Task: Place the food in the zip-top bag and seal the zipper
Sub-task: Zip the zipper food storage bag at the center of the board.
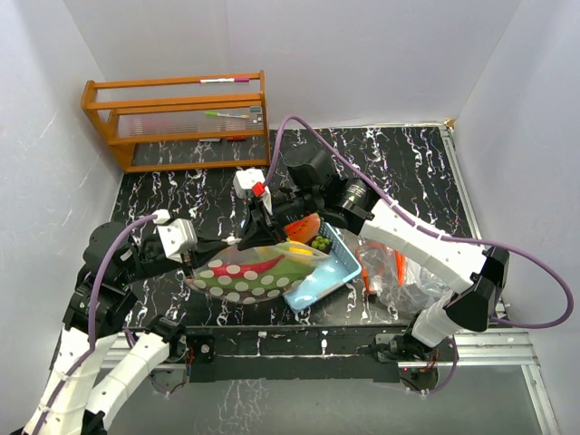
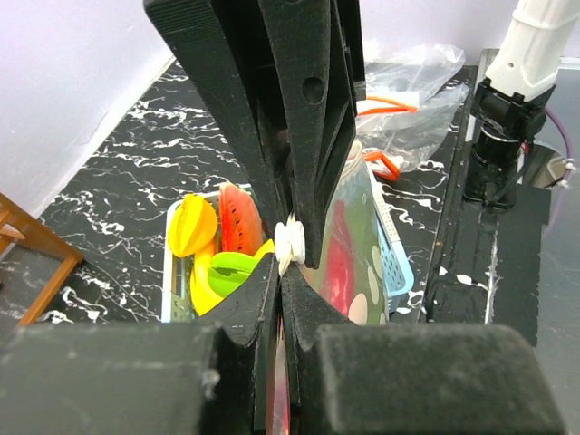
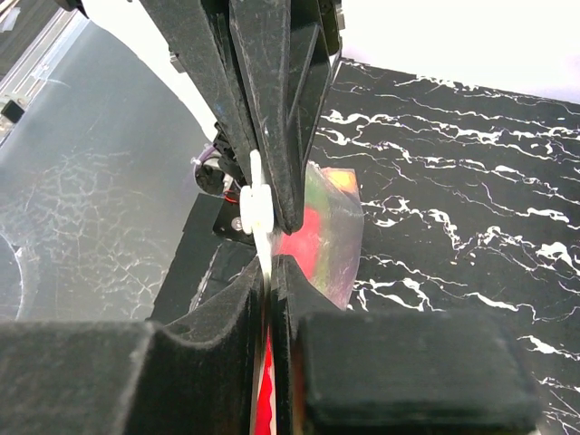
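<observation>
grip left: left claw (image 2: 286, 256) is squeezed fully shut on the white zipper edge (image 2: 290, 243) of the zip-top bag (image 1: 246, 276)
grip right: right claw (image 3: 265, 246) is pinched shut too, on that same strip right beside the left claw
where the bag is: hanging from the two claws, sagging over the near part of the black marbled surface (image 1: 408, 172), just beside the light-blue basket (image 1: 337, 272). can't tell if bag and basket touch
where the food is: split up. a red piece (image 1: 263, 265) and a green piece (image 1: 292, 263) show through the bag. in the basket are a watermelon slice (image 2: 237, 217), yellow mango (image 2: 192, 227), banana (image 2: 201, 288) and a lime-green piece (image 2: 231, 270)
bag feel: thin, floppy, slick film with no shape of its own. my guess is the zipper strip is the only stiff bit, so hold it there, out near the ends
food feel: looks like light, glossy, rounded plastic, so it'd probably squirt out of a sloppy pinch. i'd grab across the narrowest part, like the flat faces of the slice
count: two claws, one spotted bag, one basket, two pieces i can make out in the bag, four in the basket from the left wrist view (maybe more hidden). also one other clear bag (image 1: 403, 272) with orange bits on the right and one wooden rack (image 1: 177, 122) at the back
zipper: can't tell how much of it is closed
</observation>
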`<state>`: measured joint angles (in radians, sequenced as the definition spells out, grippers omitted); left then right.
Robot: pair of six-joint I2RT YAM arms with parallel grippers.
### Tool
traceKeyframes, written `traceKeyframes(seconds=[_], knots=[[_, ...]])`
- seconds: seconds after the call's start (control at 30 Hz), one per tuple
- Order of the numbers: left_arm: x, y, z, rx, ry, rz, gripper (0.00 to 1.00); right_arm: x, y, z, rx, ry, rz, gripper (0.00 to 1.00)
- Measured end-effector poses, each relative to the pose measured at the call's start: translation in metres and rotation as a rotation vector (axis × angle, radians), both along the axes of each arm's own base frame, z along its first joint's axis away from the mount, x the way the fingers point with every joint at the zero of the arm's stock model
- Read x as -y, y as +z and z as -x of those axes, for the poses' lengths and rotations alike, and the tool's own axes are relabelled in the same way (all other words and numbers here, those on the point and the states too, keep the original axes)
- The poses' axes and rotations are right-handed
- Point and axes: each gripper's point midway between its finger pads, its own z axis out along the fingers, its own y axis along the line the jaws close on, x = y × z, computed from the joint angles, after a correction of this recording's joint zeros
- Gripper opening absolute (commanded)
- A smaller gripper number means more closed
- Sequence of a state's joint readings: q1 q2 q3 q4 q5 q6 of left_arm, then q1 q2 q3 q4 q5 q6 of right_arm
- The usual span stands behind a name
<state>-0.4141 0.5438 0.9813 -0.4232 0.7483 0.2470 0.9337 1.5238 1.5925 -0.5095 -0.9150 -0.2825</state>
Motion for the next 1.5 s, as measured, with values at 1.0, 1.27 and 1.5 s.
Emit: traceKeyframes(seconds=[1.0,1.27,1.5], knots=[[0.001,-0.028,-0.006,-0.130,0.000,-0.074,0.00,-0.001,-0.014,-0.025,-0.055,-0.198,0.076,0.50],[0.001,-0.026,-0.006,-0.117,0.006,-0.070,0.00,-0.004,-0.012,-0.023,-0.073,-0.190,0.046,0.50],[0.000,-0.025,-0.005,-0.114,0.005,-0.068,0.00,-0.002,0.004,-0.016,-0.057,-0.158,-0.003,0.53]])
